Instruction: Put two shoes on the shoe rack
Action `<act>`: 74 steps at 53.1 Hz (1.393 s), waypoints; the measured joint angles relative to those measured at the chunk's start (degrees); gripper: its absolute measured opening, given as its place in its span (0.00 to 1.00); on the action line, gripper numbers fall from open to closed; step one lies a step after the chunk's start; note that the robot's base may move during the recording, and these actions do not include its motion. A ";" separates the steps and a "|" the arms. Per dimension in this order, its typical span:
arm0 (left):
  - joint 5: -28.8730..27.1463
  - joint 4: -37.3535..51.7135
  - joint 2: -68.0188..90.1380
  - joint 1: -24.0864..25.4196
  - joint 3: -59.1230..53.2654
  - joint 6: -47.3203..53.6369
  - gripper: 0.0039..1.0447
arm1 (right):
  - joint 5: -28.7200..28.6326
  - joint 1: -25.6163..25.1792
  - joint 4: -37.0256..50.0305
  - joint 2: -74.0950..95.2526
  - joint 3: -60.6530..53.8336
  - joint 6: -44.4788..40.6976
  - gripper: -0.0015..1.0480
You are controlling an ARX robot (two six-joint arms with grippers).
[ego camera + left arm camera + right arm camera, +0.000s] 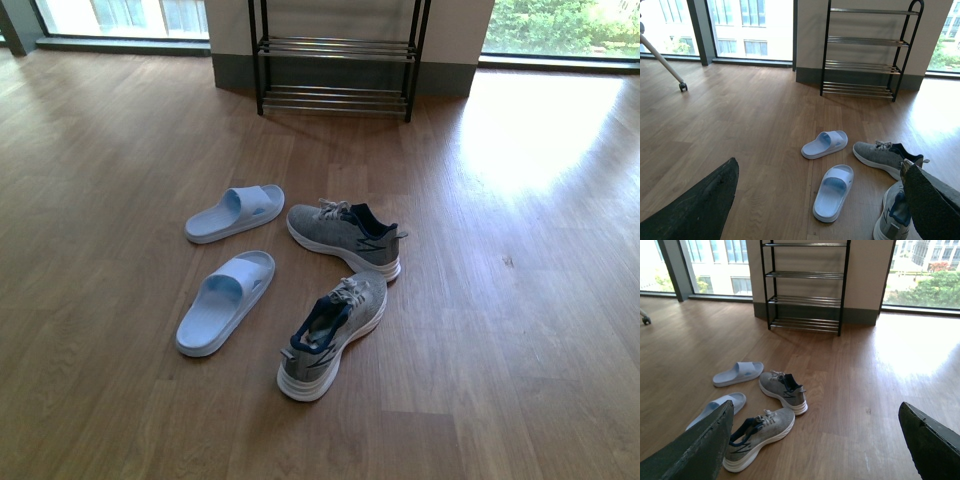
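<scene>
Two grey knit sneakers lie on the wooden floor: the far one (346, 238) and the near one (332, 332). Two pale blue slides lie to their left, the far one (235, 212) and the near one (226, 300). The black shoe rack (337, 60) with chrome bars stands at the back against the wall, its tiers bare. Neither arm shows in the front view. My left gripper (822, 200) is open, held level, pointing forward, short of the shoes. My right gripper (817, 440) is open, held level, pointing forward, short of the shoes.
Large windows flank the wall behind the rack (806, 286). A wheeled leg of some stand (683, 87) shows at the far left. Sunlight glares on the floor at the right (540, 125).
</scene>
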 joint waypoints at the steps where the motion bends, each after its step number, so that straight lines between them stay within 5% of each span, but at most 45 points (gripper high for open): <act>1: 0.00 0.00 0.00 0.00 0.00 0.02 0.91 | -0.02 0.00 0.00 0.00 0.00 -0.02 0.91; 57: -0.66 -0.26 0.24 -0.15 0.09 -0.33 0.91 | -0.04 0.00 0.00 0.02 0.00 -0.02 0.91; 62: -8.87 -7.61 9.92 -2.86 4.63 -14.62 0.91 | -0.02 0.00 0.00 0.02 0.00 0.00 0.91; 68: -5.77 1.09 26.69 -1.73 8.20 -29.42 0.91 | -0.09 0.00 0.00 0.02 0.00 0.00 0.91; 74: 0.20 12.37 44.87 -1.03 11.80 -33.31 0.91 | -0.04 0.00 0.00 0.02 0.00 -0.02 0.91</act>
